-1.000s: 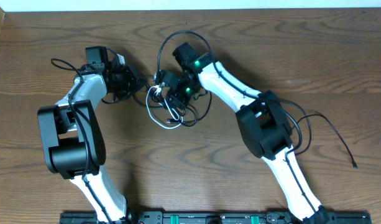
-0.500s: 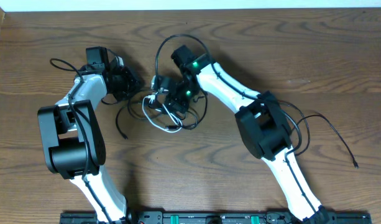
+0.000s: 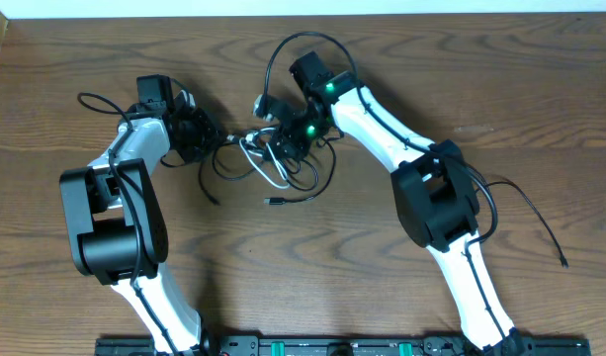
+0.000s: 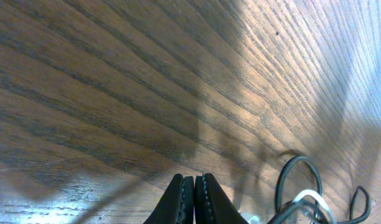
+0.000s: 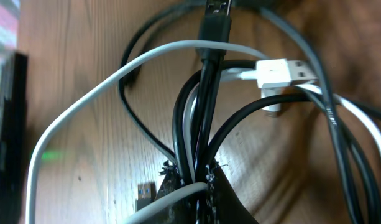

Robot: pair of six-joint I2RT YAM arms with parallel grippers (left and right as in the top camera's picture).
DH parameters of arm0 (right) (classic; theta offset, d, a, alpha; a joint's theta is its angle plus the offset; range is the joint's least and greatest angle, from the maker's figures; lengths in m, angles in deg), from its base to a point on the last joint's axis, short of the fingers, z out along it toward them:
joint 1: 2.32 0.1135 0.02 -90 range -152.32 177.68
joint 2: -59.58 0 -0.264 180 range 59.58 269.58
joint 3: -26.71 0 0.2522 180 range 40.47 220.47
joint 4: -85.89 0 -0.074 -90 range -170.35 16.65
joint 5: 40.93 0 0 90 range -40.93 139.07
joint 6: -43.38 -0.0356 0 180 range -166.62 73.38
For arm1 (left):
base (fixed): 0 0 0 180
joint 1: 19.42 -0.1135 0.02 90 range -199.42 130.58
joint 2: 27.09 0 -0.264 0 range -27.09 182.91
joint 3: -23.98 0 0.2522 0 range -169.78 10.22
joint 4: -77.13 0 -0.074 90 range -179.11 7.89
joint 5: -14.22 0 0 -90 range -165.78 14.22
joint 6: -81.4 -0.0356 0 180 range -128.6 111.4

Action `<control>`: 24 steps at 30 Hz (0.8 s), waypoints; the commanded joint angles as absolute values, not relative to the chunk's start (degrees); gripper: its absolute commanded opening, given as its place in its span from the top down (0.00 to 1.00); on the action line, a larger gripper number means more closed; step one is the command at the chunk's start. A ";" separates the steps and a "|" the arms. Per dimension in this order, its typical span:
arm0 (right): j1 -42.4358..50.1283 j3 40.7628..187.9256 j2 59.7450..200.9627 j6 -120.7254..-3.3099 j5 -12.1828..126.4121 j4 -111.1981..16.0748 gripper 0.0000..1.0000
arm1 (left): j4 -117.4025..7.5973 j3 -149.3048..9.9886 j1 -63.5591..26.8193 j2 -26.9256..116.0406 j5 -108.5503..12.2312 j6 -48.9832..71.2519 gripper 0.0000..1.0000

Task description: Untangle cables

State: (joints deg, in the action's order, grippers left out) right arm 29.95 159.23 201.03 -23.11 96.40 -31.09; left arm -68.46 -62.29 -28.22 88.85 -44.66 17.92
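The cables (image 3: 276,170) form a tangle of thin black cords and one white cord at the table's middle, between my two grippers. My right gripper (image 3: 288,138) is shut on a bundle of them. In the right wrist view black cords and the white cord (image 5: 84,112) run straight into the right gripper (image 5: 202,180), with a white USB plug (image 5: 283,71) and a black plug (image 5: 215,25) beyond. My left gripper (image 3: 212,136) sits just left of the tangle. In its wrist view the left gripper (image 4: 194,199) is shut with no cord showing between the tips. A black loop (image 4: 294,180) lies to its right.
A loose black plug end (image 3: 273,202) lies below the tangle, and one black strand (image 3: 206,183) trails down-left. A thin black cord (image 3: 540,225) curves across the right side of the table. The thick loop (image 3: 303,42) belongs to the right arm.
My right gripper has shifted up with the bundle. The tangle has stretched out, a black strand has swung down-left and a plug end has dropped below. The left gripper has barely moved.
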 commanded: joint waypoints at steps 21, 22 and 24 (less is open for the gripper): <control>26.85 159.27 198.60 -38.91 113.71 -40.12 0.99 | -68.16 -62.03 -28.28 89.07 -42.00 19.30 0.71; 26.87 159.29 198.60 -39.61 114.15 -40.62 0.99 | -68.73 -62.03 -28.28 89.07 -39.68 19.19 0.68; 26.94 159.27 198.60 -41.93 114.15 -41.61 0.99 | -70.43 -62.03 -28.30 89.07 -32.93 16.76 0.64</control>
